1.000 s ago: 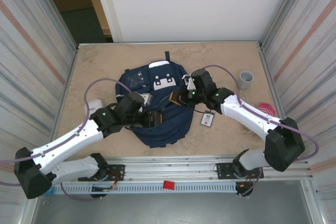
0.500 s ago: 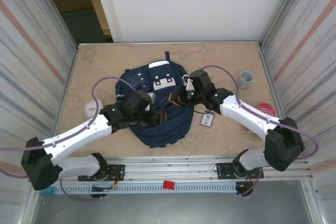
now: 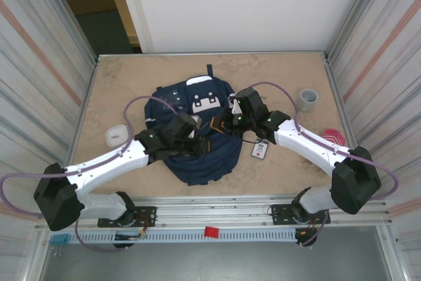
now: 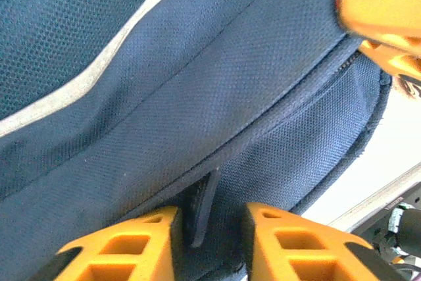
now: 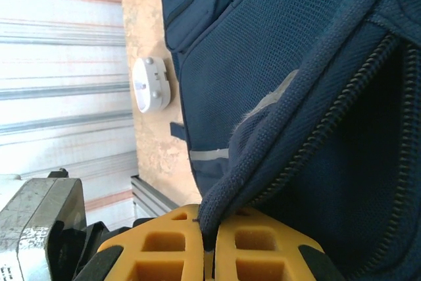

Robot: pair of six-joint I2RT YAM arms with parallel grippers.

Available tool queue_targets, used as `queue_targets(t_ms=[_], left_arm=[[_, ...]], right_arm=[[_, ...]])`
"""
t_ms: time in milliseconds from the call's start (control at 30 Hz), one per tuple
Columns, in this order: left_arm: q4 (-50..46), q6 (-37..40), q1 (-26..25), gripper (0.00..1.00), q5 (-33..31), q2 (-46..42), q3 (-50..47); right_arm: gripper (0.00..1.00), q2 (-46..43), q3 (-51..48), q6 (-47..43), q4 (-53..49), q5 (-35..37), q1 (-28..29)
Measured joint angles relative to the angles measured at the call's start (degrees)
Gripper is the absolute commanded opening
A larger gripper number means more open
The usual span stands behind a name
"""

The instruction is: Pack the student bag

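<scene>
The student bag (image 3: 205, 162), navy with white patches, lies flat mid-table. My left gripper (image 3: 200, 146) is closing at its lower middle. In the left wrist view its orange fingers (image 4: 131, 241) stand a narrow gap apart, with a dark tab (image 4: 202, 205) and bunched navy fabric (image 4: 197, 64) between them. My right gripper (image 3: 221, 125) is at the bag's right side, shut on the corded rim (image 5: 263, 156) beside the zipper and lifting it. The right gripper's fingertips (image 5: 209, 245) meet on that rim. Its orange finger (image 4: 381, 4) also enters the left wrist view at the top right.
A small white device (image 3: 116, 135) lies left of the bag and is seen again (image 5: 150, 83) in the right wrist view. A white card (image 3: 259, 150) lies to the bag's right, with a grey cup (image 3: 308, 99) and a red object (image 3: 333, 136) further right. Metal walls flank the table.
My left arm has reached right, further onto the bag, uncovering the white device. Its jaws narrowed around the tab. The right gripper has kept its hold, shifting slightly left.
</scene>
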Motion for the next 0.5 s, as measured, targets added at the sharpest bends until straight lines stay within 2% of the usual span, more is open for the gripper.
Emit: queue_targets(t_ms=[67,200,367,500], left_arm=[[0.26,0.33,-0.02,0.19,-0.57,0.5,0.0],[0.17,1.31,-0.26,0.0,-1.66,1.51,0.13],[-0.72,1.97,-0.74,0.0,-3.43,0.55,0.22],[-1.99,1.9,-0.35,0.0,-4.74,-4.02,-1.53]], right_arm=[[0.0,-0.02,0.0,0.0,-0.02,0.11,0.0],[0.0,-0.02,0.0,-0.09,-0.72,0.37,0.0],[0.0,-0.37,0.0,-0.79,-2.12,0.11,-0.94],[0.0,-1.27,0.0,-2.25,-3.48,-2.45,-4.35]])
